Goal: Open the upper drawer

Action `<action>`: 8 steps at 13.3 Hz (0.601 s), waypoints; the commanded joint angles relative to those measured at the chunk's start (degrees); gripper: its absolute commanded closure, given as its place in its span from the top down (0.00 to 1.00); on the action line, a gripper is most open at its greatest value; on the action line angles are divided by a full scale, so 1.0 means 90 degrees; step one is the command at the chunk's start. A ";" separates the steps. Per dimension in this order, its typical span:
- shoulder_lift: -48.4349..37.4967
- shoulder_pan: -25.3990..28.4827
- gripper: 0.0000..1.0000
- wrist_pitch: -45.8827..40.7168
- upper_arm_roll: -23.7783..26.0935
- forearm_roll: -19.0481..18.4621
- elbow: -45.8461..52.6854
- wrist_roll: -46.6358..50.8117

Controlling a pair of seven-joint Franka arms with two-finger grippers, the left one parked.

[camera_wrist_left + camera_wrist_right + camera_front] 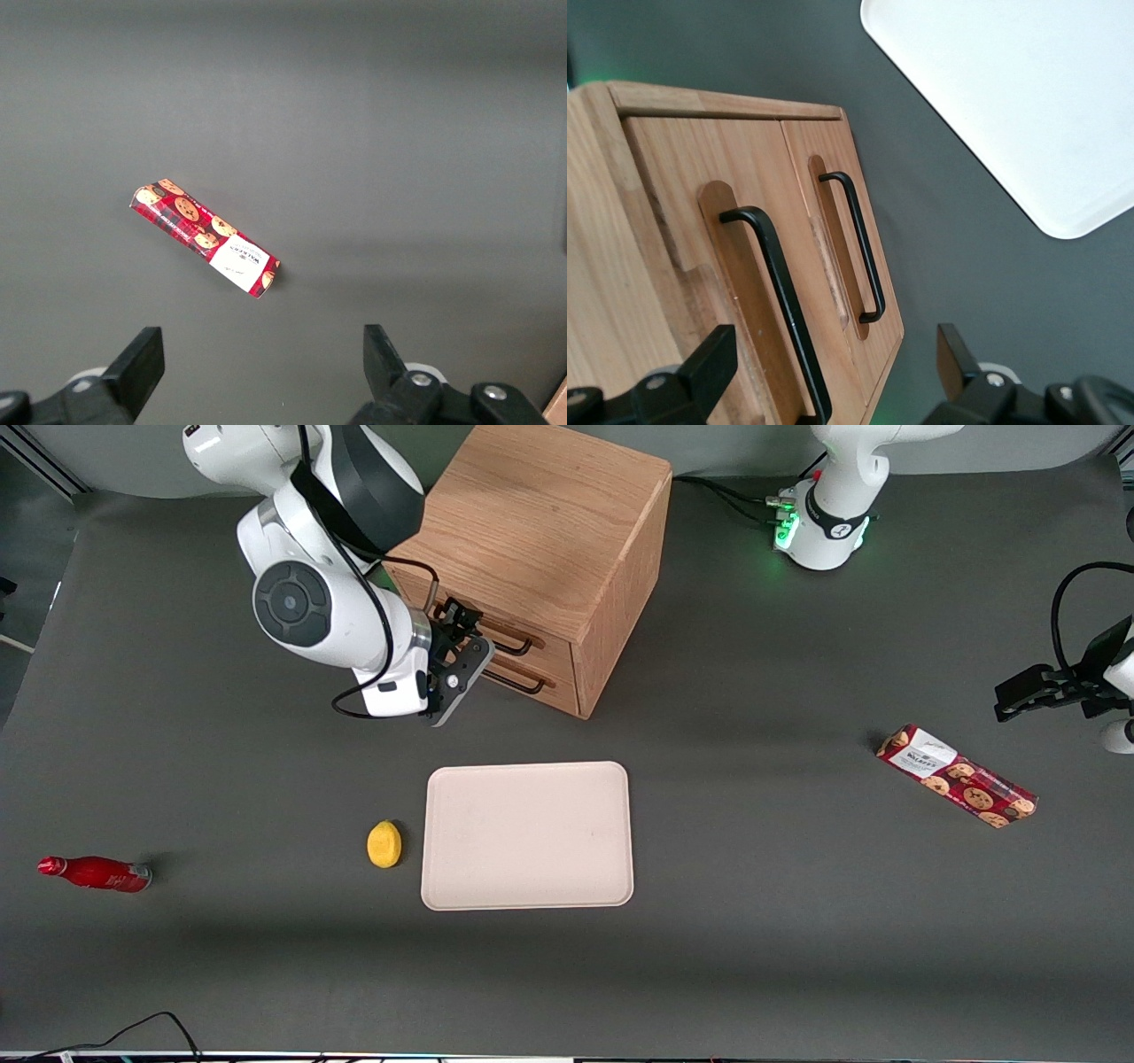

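Approaching the handle is the step in hand: the pincer (pixel 461 657) hangs open in front of the cabinet (pixel 540 540), fingers apart — nothing gripped. The upper drawer (pixel 700 266) sits shut; next, close on its bar handle (pixel 780 292). Its lower end is cut off.

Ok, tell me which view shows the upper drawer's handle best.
The right wrist view: the upper drawer's handle runs close up between the fingers of the open gripper, drawer shut. The front view shows only one end of it; the wrist hides the rest. The left wrist view shows none of it.
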 commanded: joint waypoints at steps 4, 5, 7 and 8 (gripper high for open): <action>-0.0017 -0.0135 1.00 0.0093 -0.0029 0.0586 -0.0545 -0.0589; 0.0032 -0.0135 1.00 0.0093 -0.0029 0.0586 -0.0575 -0.0666; 0.0090 -0.0135 1.00 0.0093 -0.0020 0.0586 -0.0663 -0.0745; 0.0110 -0.0135 1.00 0.0093 -0.0020 0.0596 -0.0663 -0.0745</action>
